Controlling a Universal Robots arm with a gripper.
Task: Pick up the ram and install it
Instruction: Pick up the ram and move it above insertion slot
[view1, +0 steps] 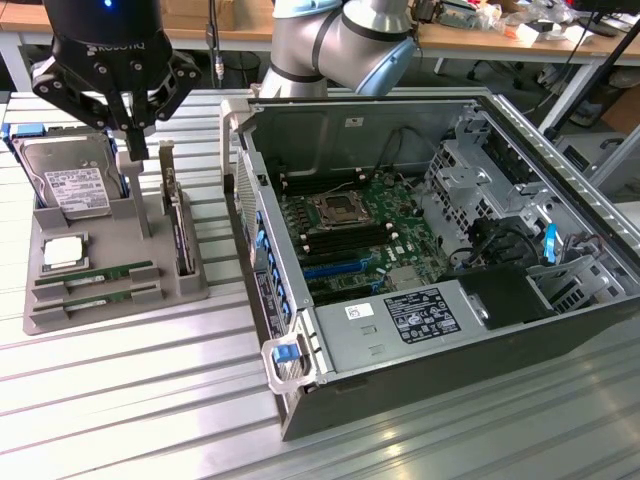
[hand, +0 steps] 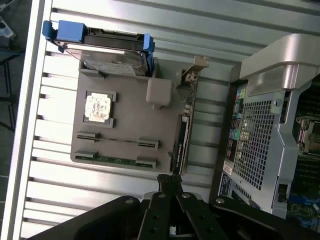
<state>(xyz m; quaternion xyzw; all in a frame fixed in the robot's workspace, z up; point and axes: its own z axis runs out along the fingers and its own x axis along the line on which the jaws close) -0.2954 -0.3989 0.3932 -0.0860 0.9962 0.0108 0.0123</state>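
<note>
Two ram sticks (view1: 95, 272) stand on edge in slots at the front of a grey parts tray (view1: 190, 285), long thin green boards side by side. In the wrist view one green ram stick (hand: 117, 160) shows in the tray's slot nearest the gripper. My black gripper (view1: 135, 148) hangs well above the tray, over its rear part near the hard drive, fingers pressed together and holding nothing. Its tips (hand: 169, 179) meet just off the tray's edge in the wrist view. The open computer case (view1: 560, 300) lies to the exterior view's right, with the motherboard (view1: 350, 225) and its dark memory slots exposed.
The tray also holds a hard drive (view1: 70, 185) in a blue carrier, a square silver processor (view1: 62, 252) and an upright card with a metal bracket (view1: 180, 225). The case's side wall (view1: 255, 230) rises between tray and motherboard. The table is ribbed aluminium (view1: 120, 400).
</note>
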